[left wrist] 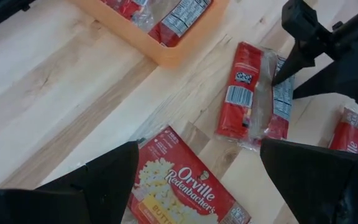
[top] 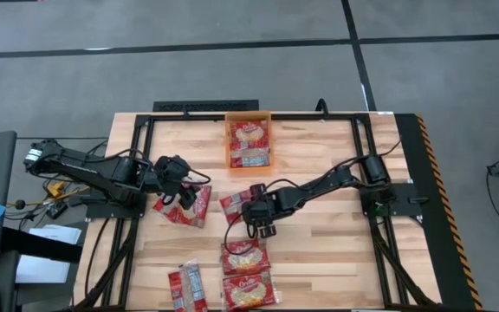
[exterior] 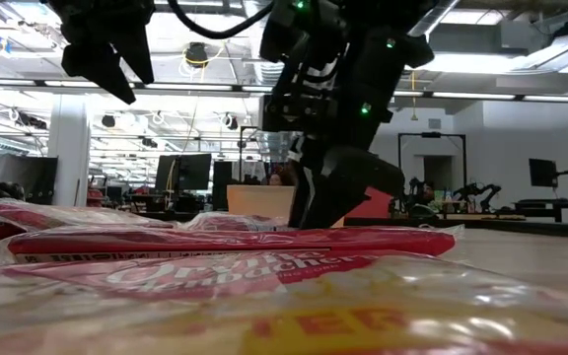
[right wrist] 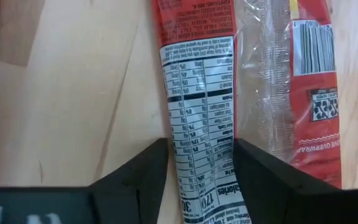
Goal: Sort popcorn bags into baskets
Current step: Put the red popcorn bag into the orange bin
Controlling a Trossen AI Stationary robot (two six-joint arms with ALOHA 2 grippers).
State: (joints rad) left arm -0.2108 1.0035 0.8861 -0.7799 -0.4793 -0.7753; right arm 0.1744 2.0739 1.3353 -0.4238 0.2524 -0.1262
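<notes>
The orange basket [top: 230, 139] stands at the table's far middle with two red popcorn bags [top: 249, 143] lying flat in it. Another popcorn bag [top: 236, 201] lies on the wood at the centre, back panel up. My right gripper [right wrist: 201, 168] is down at this bag, open, one finger on each side of its white nutrition-label strip [right wrist: 197, 93]. My left gripper [left wrist: 194, 180] hangs open, well above a face-up bag [left wrist: 185, 190] left of centre, touching nothing. My right gripper comes steeply from above, and its fingers [right wrist: 143, 177] lie along the bag [left wrist: 247, 93]. One finger is at the bag's outer long edge and the other is over its clear wrapper. Whether they touch the bag, I cannot tell. The bag lies flat on the table.
Three more popcorn bags lie near the front edge [top: 245, 257], [top: 248, 290], [top: 187, 286]. Black frame rails [top: 145, 130] border the wooden top. Bare wood spreads over the right half [top: 336, 243].
</notes>
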